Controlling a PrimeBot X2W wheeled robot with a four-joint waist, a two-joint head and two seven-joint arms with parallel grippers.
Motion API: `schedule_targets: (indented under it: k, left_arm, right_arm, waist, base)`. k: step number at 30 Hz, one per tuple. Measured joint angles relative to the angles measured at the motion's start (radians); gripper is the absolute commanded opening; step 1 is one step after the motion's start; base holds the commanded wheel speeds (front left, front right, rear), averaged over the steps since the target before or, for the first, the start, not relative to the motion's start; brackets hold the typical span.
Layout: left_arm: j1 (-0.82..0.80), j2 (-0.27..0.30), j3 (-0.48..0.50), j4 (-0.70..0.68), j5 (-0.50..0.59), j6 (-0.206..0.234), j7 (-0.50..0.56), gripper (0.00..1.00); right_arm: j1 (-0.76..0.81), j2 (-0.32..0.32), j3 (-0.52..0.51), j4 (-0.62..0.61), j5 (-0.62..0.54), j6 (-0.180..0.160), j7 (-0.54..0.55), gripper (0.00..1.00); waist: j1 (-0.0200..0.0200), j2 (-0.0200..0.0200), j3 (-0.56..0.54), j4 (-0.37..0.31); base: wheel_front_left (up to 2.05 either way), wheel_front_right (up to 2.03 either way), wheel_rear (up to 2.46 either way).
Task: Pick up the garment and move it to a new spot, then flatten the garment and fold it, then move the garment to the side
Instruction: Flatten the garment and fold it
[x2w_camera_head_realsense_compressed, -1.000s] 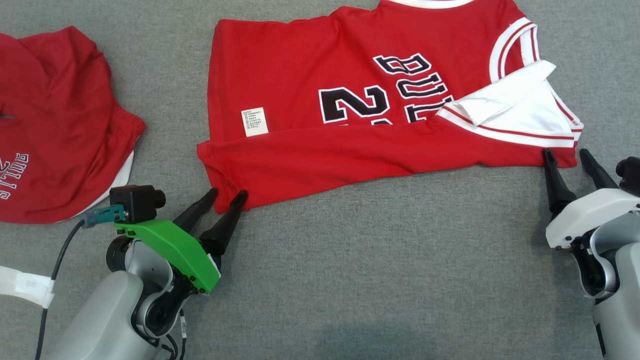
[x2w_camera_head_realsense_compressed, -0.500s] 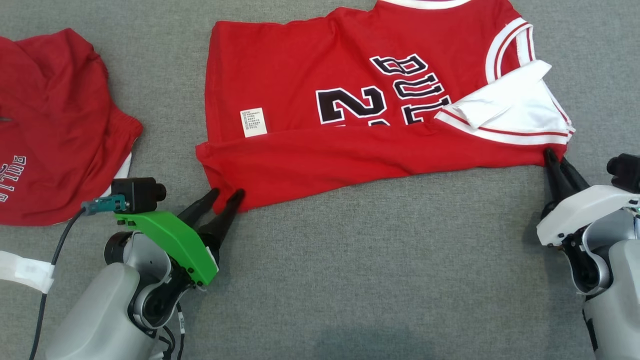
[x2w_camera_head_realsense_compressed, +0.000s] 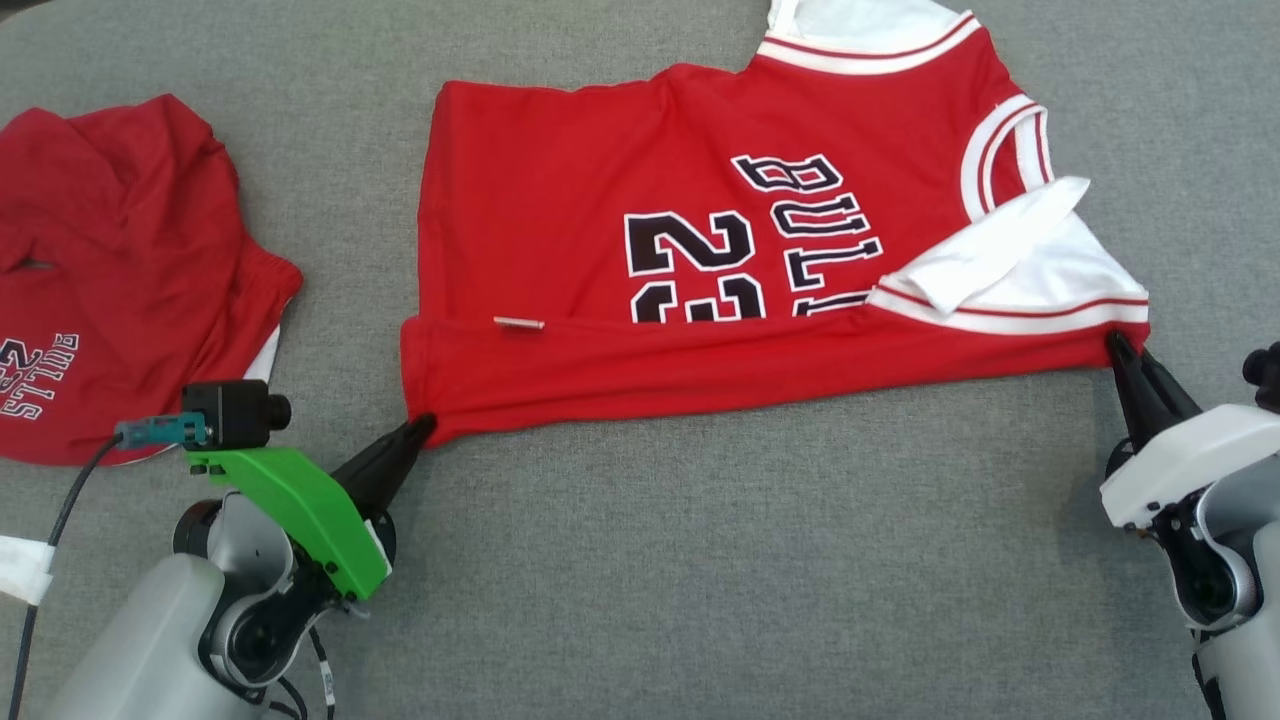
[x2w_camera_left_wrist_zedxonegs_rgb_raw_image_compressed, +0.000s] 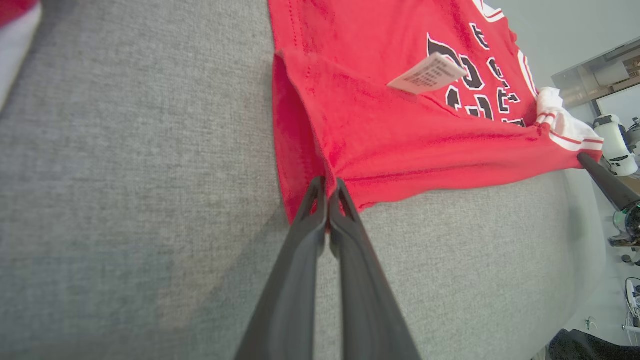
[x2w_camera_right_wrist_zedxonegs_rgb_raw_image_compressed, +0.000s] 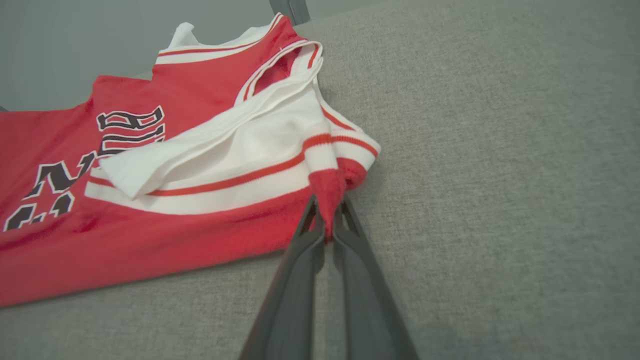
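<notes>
Both grippers have closed since the earlier frame, when their fingers stood apart at the hem. The near folded edge now runs straighter between them, and the head camera has shifted as well.

Far left: a second red garment (x2w_camera_head_realsense_compressed: 130, 290) lies bunched on the grey counter (x2w_camera_head_realsense_compressed: 700, 560), well apart from the work.

Left gripper (x2w_camera_head_realsense_compressed: 425, 425): clenched on the near left corner of the jersey (x2w_camera_head_realsense_compressed: 700, 230). The left wrist view shows red cloth puckered between the tips (x2w_camera_left_wrist_zedxonegs_rgb_raw_image_compressed: 327, 182). My left forearm rises from the lower left, its green bracket (x2w_camera_head_realsense_compressed: 290, 490) uppermost, with the fingers low and angled up and to the right.

Centre: the jersey lies print-up on the counter, its near side turned over in a long band. A care label (x2w_camera_left_wrist_zedxonegs_rgb_raw_image_compressed: 429, 74) stands up from that band.

Right gripper (x2w_camera_head_realsense_compressed: 1115, 340): clamped on the near right corner, just below the white-trimmed armhole. The right wrist view shows a red tuft pinched between the fingers (x2w_camera_right_wrist_zedxonegs_rgb_raw_image_compressed: 327, 205). My right forearm enters from the lower right, with the fingers slanting up and to the left.

I judge that holding the two corners of one edge keeps the cloth taut, so it can be carried or spread without bunching.
</notes>
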Motion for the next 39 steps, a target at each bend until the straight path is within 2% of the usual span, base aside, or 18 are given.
schedule_targets:
  k: [5, 9, 15, 20, 27, 28, 30, 31, 32, 33, 37, 39]
  left_arm:
    - [0.072, 0.052, -0.024, -0.071, -0.019, -0.002, 0.050, 0.00]
    - [0.156, 0.095, -0.049, -0.163, -0.036, -0.005, 0.090, 0.00]
    - [0.272, 0.144, -0.055, -0.284, -0.039, -0.006, 0.100, 0.00]
    - [0.306, 0.167, -0.048, -0.346, -0.046, -0.004, 0.100, 0.00]
    - [0.340, 0.177, -0.045, -0.413, -0.063, 0.024, 0.109, 0.00]
    - [0.343, 0.177, -0.048, -0.415, -0.063, 0.027, 0.112, 0.00]
    - [0.348, 0.177, -0.051, -0.422, -0.063, 0.035, 0.118, 0.00]
    - [0.348, 0.177, -0.051, -0.428, -0.062, 0.043, 0.118, 0.19]
    - [0.348, 0.177, -0.052, -0.429, -0.059, 0.050, 0.120, 0.40]
    - [0.347, 0.178, -0.054, -0.431, -0.055, 0.053, 0.126, 1.00]
    - [0.346, 0.195, -0.043, -0.445, -0.028, 0.087, 0.126, 1.00]
    - [0.346, 0.224, -0.030, -0.458, -0.009, 0.094, 0.126, 1.00]
  right_arm:
    - [0.102, -0.004, -0.016, -0.044, 0.035, 0.000, 0.030, 0.00]
    - [0.232, -0.015, -0.067, -0.102, 0.067, 0.000, 0.046, 0.00]
    - [0.372, -0.010, -0.117, -0.184, 0.109, 0.000, 0.063, 0.00]
    - [0.408, 0.013, -0.134, -0.221, 0.147, 0.000, 0.066, 0.00]
    - [0.413, 0.030, -0.114, -0.249, 0.156, -0.001, 0.078, 0.00]
    - [0.413, 0.029, -0.113, -0.249, 0.155, -0.001, 0.080, 0.04]
    - [0.413, 0.023, -0.107, -0.249, 0.143, -0.001, 0.085, 0.39]
    - [0.413, 0.020, -0.107, -0.250, 0.138, -0.003, 0.085, 0.90]
    - [0.414, 0.016, -0.108, -0.251, 0.132, -0.012, 0.085, 1.00]
    - [0.415, 0.011, -0.109, -0.252, 0.126, -0.018, 0.088, 1.00]
    - [0.427, -0.013, -0.116, -0.275, 0.100, -0.030, 0.115, 1.00]
    - [0.429, -0.035, -0.131, -0.309, 0.093, -0.037, 0.125, 1.00]
  waist:
    - [0.0000, 0.0000, -0.033, -0.009]
    - [0.0000, 0.0000, -0.052, -0.020]
    - [0.0000, 0.0000, -0.049, -0.037]
    - [0.0000, 0.0000, -0.041, -0.047]
    - [0.0000, 0.0000, -0.029, -0.061]
    - [0.0000, 0.0000, -0.026, -0.062]
    - [0.0000, 0.0000, -0.021, -0.063]
    - [0.0000, 0.0000, -0.018, -0.062]
    - [0.0000, 0.0000, -0.015, -0.061]
    - [0.0000, 0.0000, -0.012, -0.058]
    - [0.0000, 0.0000, 0.005, -0.051]
    - [0.0000, 0.0000, 0.016, -0.048]
  base:
    - [0.00, 0.00, 0.00]
    - [0.00, 0.00, 0.00]
    - [0.00, 0.00, 0.00]
    - [0.00, 0.00, 0.00]
    - [0.00, 0.00, 0.00]
    - [0.00, 0.00, 0.00]
    - [0.00, 0.00, 0.00]
    - [0.00, 0.00, 0.00]
    - [0.00, 0.00, 0.00]
    - [0.00, 0.00, 0.00]
    - [0.00, 0.00, 0.00]
    - [0.00, 0.00, 0.00]
